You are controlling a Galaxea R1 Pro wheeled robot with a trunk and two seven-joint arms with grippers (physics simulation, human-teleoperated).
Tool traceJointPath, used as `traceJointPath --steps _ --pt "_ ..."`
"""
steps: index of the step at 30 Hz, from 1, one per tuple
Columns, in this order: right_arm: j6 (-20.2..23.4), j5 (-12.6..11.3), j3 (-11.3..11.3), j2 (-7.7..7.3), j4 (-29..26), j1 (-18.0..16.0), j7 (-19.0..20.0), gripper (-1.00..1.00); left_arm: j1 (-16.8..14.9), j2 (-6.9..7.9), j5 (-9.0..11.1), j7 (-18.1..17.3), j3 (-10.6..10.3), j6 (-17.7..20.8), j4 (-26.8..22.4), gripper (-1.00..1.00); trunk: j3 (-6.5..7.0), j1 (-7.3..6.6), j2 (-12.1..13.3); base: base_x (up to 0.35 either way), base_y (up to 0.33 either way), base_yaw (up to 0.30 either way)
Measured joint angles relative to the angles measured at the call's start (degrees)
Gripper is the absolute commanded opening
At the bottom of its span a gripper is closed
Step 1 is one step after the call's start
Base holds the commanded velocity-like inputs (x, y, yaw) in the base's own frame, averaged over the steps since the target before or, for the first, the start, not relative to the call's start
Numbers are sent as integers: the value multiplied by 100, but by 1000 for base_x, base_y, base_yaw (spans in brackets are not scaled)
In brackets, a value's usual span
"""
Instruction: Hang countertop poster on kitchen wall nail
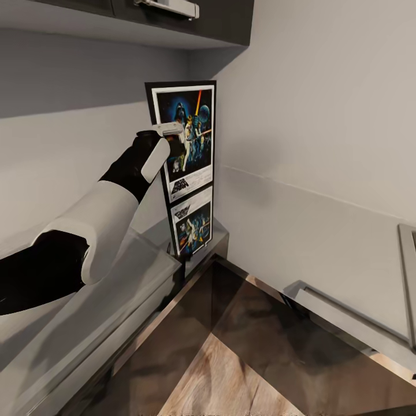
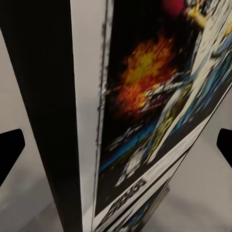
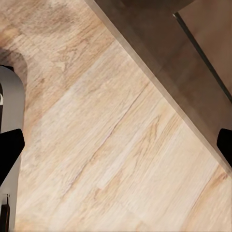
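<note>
In the far corner of the counter (image 1: 104, 300), the Star Wars poster (image 1: 186, 136) stands upright on its bottom edge, mirrored in the glossy slab, under the dark wall cabinet (image 1: 173, 17). The left gripper (image 1: 173, 134) is at its left edge, jaws apart on either side of the frame in the left wrist view. Closing off-centre on so thin an edge could twist the poster, tipping it flat or against the wall. The right gripper (image 3: 116, 145) hangs over wooden floor (image 3: 111, 125), jaws apart and empty.
</note>
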Motion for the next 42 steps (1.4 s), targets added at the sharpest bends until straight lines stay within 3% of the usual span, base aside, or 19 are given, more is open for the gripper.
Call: traceJointPath --steps 23,28,38,42 --pt "0 0 2 0 0 0 2 100 0 0 10 -14 -1 -6 -45 100 -188 0 0 0 0 0" --pt "0 0 2 0 0 0 5 100 0 0 12 -319 3 -12 -73 100 -194 0 0 0 0 0" --pt "1 0 2 0 -1 0 3 100 -1 0 22 -465 10 -29 -99 100 -195 0 0 0 0 0" --pt "1 -1 2 0 -1 1 4 100 -1 1 10 -699 28 -30 -101 100 -196 0 0 0 0 0"
